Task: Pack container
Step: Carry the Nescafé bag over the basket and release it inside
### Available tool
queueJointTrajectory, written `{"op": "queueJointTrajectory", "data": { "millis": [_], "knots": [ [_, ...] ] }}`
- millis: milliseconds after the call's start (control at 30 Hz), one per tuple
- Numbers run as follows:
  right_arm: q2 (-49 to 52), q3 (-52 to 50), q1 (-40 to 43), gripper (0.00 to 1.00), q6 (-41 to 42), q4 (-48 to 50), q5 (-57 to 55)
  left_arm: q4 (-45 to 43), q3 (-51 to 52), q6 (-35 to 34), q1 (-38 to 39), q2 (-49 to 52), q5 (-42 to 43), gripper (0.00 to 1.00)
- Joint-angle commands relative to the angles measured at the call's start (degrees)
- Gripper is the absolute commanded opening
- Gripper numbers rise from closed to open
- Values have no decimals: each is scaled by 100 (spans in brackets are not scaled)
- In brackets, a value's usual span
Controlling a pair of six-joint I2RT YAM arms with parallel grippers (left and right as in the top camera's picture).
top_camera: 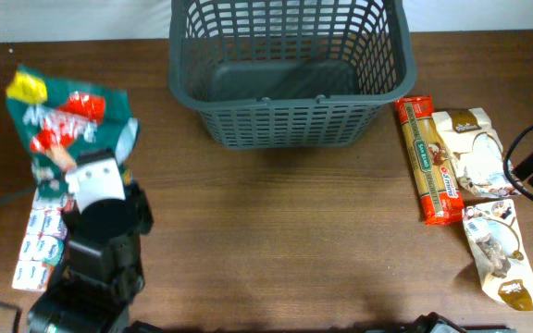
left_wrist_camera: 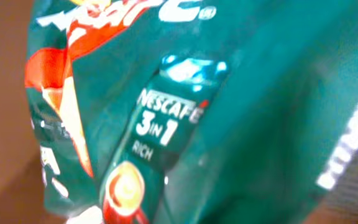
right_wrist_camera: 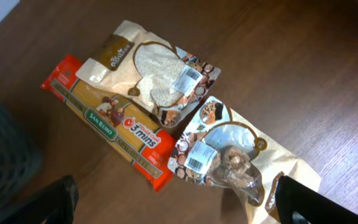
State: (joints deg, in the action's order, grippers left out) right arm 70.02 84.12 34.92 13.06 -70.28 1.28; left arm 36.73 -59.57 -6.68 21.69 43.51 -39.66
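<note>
**Right jaws spread wide; left jaws closed on the coffee bag**

Your right gripper (right_wrist_camera: 176,196) hangs with its jaws spread wide. One dark finger (right_wrist_camera: 53,202) sits at each lower corner of the right wrist view, and nothing is caught between them or touching them. Your left gripper (top_camera: 91,171) is another matter, and its jaws are closed. The left wrist view is mostly filled by a glossy green foil coffee bag (left_wrist_camera: 185,124) (the print reads "Nescafé 3 in 1 Rich"), and no finger shows in it. From overhead, the white and black head of that gripper meets the lower edge of the bag at the left side of the brown wooden table (top_camera: 276,240). It grips the bag.

The large dark grey plastic basket (top_camera: 290,125), rectangular with lattice-slotted sides flaring upward, stands at the far middle of the table. Only its own dark floor shows inside it.

Near the table's left edge, partly under your left arm, lies a strip of small white sachets (top_camera: 40,239).

To the right of the basket, three packets lie flat below your right gripper:
- a long red and orange spaghetti packet (right_wrist_camera: 114,127) marked "San Remo", nearest the basket
- a beige pouch of pale flakes with a clear window (right_wrist_camera: 148,68), overlapping the spaghetti packet's far side
- a second beige windowed pouch holding something brown (right_wrist_camera: 229,152), nearer you, its top corner touching the spaghetti packet and just beside the first pouch
</note>
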Motion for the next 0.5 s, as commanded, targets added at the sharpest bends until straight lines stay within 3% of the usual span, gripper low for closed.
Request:
{"op": "queueJointTrajectory", "data": {
  "millis": [0, 100, 200, 333, 467],
  "knots": [
    [-15, 22, 35, 99, -11, 37, 109, -1469, -240, 1631, -4, 146, -321, 1],
    [-15, 22, 35, 99, -13, 44, 109, -3053, -240, 2273, -4, 492, 166, 1],
    [-15, 22, 35, 99, -13, 39, 109, -4083, -240, 2280, -4, 914, 966, 2],
    [-15, 22, 35, 99, -13, -2, 109, -5418, -302, 1681, -4, 1735, 1926, 1],
    [-15, 22, 35, 99, -17, -125, 107, -6203, -573, 992, -9, 2485, 3049, 2]
  ]
}}
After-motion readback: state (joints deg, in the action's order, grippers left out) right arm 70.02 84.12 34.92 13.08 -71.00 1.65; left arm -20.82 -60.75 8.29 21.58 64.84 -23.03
